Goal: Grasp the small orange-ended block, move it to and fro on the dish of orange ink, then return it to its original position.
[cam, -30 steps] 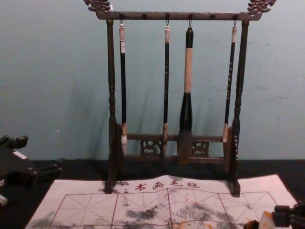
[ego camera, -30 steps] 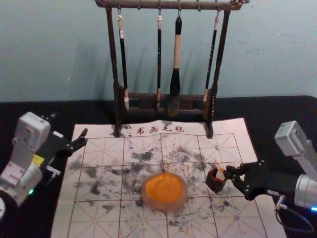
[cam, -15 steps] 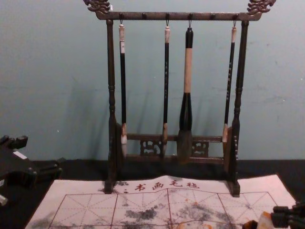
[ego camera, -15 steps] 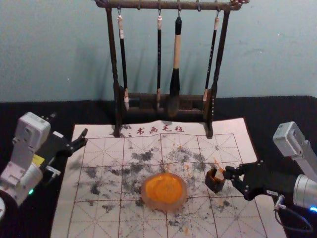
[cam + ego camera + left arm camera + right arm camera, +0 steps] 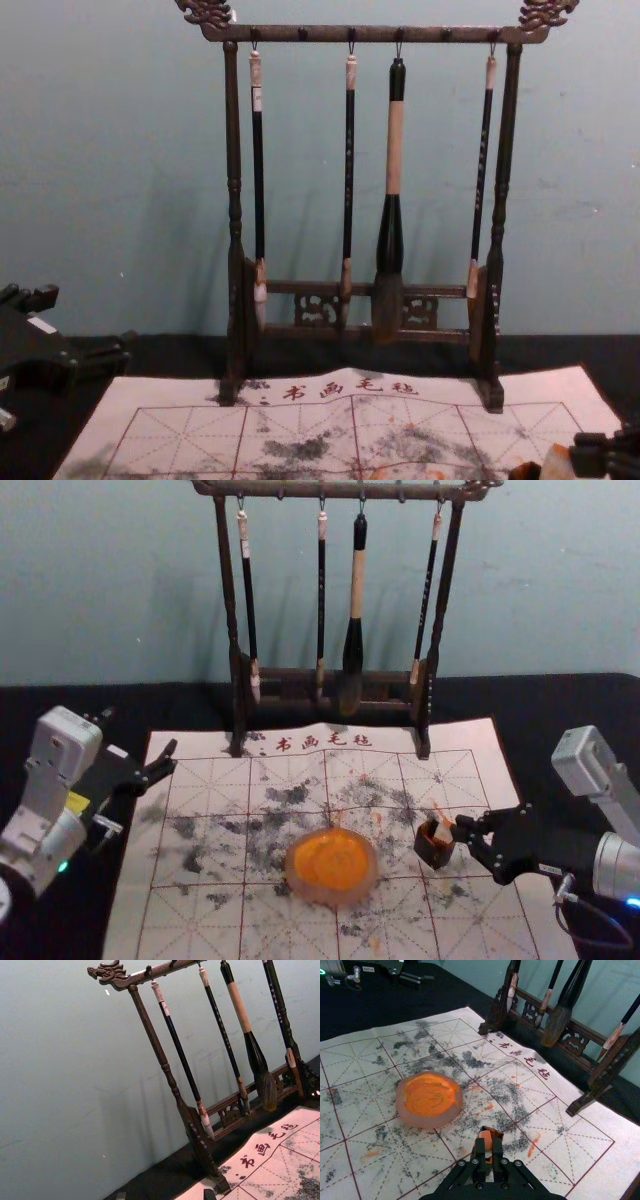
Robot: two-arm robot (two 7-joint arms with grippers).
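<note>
Apparently, block (image 5: 443, 830) gripped by right gripper's (image 5: 488, 1145) fingers at holder (image 5: 432, 851); inking on dish (image 5: 334, 894) unconfirmed, release pending; left gripper (image 5: 140, 732) parked open beside mat (image 5: 200, 927).

In front of dark wooden brush rack (image 5: 239, 700), black right gripper (image 5: 461, 829) partly hides orange-ended block (image 5: 443, 833); head view crops white gridded mat (image 5: 205, 928).
</note>
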